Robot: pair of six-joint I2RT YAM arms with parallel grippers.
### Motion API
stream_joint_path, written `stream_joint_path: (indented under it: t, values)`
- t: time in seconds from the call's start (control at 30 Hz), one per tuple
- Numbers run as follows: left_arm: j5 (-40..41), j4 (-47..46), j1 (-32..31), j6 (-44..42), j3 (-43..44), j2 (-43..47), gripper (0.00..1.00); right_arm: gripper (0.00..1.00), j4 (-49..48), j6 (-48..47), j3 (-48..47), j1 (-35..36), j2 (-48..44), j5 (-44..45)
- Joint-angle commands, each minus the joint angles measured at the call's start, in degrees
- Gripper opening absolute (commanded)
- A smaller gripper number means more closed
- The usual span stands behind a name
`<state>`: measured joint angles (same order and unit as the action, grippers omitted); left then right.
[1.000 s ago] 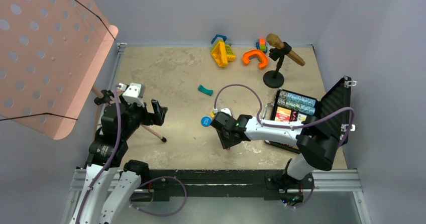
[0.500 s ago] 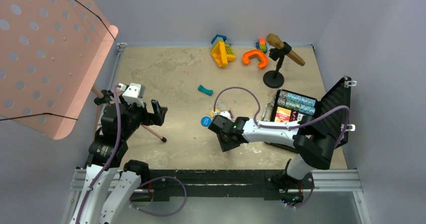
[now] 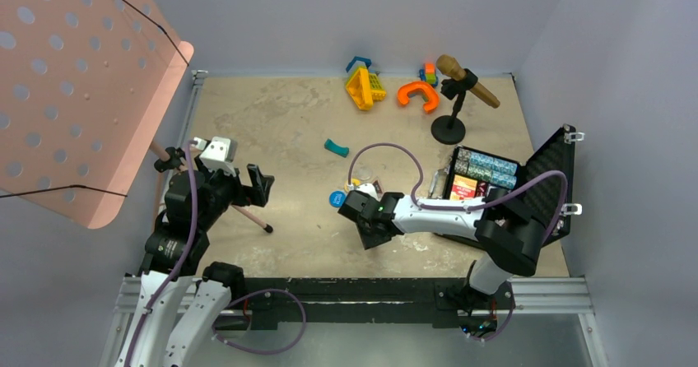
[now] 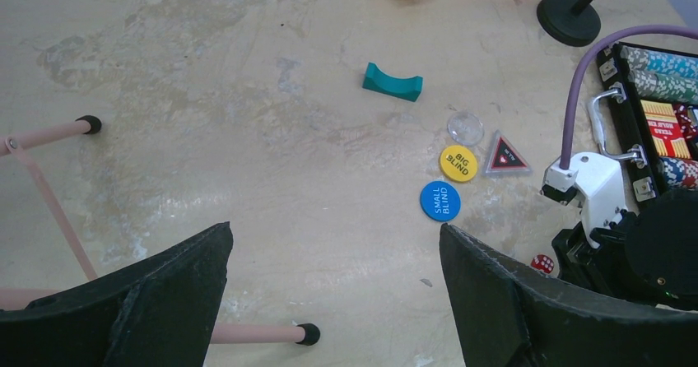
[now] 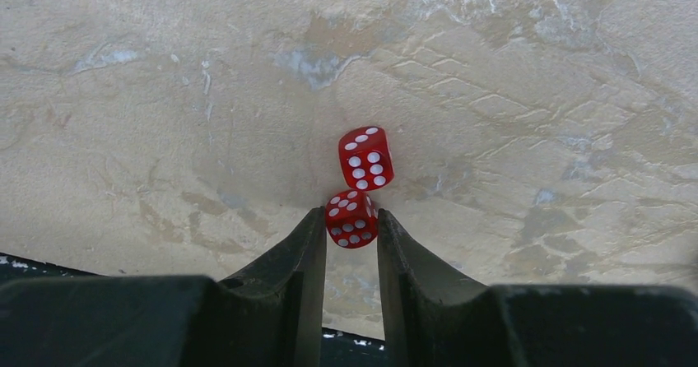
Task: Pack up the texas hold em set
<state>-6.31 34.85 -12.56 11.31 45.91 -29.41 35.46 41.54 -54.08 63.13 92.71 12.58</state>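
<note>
My right gripper (image 5: 351, 216) is shut on a small red die (image 5: 351, 221), pinched between its fingertips just above the table. A second red die (image 5: 365, 156) lies touching it just beyond. In the top view this gripper (image 3: 369, 234) is low, left of the open black case (image 3: 543, 178) with chip rows (image 3: 487, 166) and a red card deck (image 3: 463, 188). The blue token (image 4: 440, 200), yellow token (image 4: 458, 163) and triangular token (image 4: 506, 155) lie on the table. My left gripper (image 4: 333, 243) is open and empty, far left of them.
A teal curved piece (image 4: 393, 81) and a clear disc (image 4: 465, 127) lie near the tokens. Orange, yellow and blue toys (image 3: 366, 85) and a microphone stand (image 3: 449, 127) are at the back. A pink perforated stand (image 3: 74, 87) with legs (image 4: 49, 202) stands at the left.
My right wrist has lowered a little over the dice. The left arm has not moved.
</note>
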Motion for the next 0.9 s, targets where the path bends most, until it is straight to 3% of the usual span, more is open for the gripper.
stream_joint_path:
  t: [0.0,0.1,0.3,0.53,0.7,0.87]
  values:
    - [0.11,-1.39,-0.28,-0.59,-0.42,0.4,0.99,0.26,0.08,0.24,-2.38,0.71,1.45,2.16]
    - [0.2,-1.4,-0.28,-0.6,-0.44,0.39,0.99,0.22,0.66,-0.16,-2.97,1.08,1.92,2.79]
    - [0.39,-1.33,-0.28,-0.67,-0.45,0.4,0.99,0.01,1.97,-0.73,-4.37,1.61,1.79,3.81]
    - [0.59,-1.25,-0.28,-0.68,-0.41,0.6,0.99,0.0,5.21,-4.11,-8.65,-0.48,-2.19,5.6]
    - [0.43,-1.33,-0.28,-0.68,-0.49,0.67,0.99,0.0,5.33,-8.43,-8.39,-9.55,-8.26,5.05]
    - [-0.39,-1.56,-0.28,-0.59,-0.48,0.66,0.99,0.0,4.22,-14.57,-3.57,-26.5,-18.62,4.46]
